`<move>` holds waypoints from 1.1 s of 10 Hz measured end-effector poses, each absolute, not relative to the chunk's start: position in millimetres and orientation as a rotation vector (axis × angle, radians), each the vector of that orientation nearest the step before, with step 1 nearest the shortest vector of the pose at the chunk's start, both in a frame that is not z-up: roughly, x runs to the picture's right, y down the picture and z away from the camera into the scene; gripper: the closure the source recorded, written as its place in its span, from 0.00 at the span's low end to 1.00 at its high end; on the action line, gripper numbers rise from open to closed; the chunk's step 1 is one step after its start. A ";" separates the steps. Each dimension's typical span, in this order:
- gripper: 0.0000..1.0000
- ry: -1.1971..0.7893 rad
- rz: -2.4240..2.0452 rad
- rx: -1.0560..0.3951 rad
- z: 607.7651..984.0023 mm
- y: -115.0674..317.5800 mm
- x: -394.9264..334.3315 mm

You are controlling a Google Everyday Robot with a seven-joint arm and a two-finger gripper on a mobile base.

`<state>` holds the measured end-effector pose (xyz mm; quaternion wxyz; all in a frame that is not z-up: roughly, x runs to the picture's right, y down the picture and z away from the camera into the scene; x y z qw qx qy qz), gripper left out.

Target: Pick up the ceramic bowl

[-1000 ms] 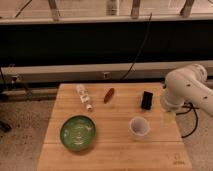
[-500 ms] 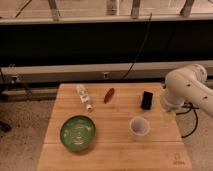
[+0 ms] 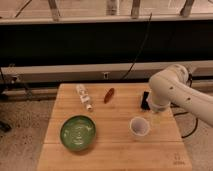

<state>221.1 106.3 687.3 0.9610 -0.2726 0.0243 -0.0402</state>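
The ceramic bowl [image 3: 78, 132] is a round, shallow, glossy green dish sitting upright on the front left of the wooden table [image 3: 115, 155]. My white arm [image 3: 175, 92] reaches in from the right over the table's right edge. Its gripper [image 3: 156, 118] points down just right of a small pale cup, far to the right of the bowl. The gripper is open and holds nothing; most of it is hidden by the arm.
A small white-lavender cup [image 3: 139, 126] stands right of centre. A clear bottle [image 3: 84, 96] lies at the back left, a reddish-brown oblong item [image 3: 109, 95] beside it. A black object [image 3: 145, 100] sits by the arm. A dark ledge and cables run behind.
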 end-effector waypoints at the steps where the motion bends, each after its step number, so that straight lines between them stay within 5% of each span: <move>1: 0.20 0.051 -0.104 -0.552 687.9 107.5 216.1; 11: 0.20 0.029 -0.434 -0.546 697.6 116.0 130.7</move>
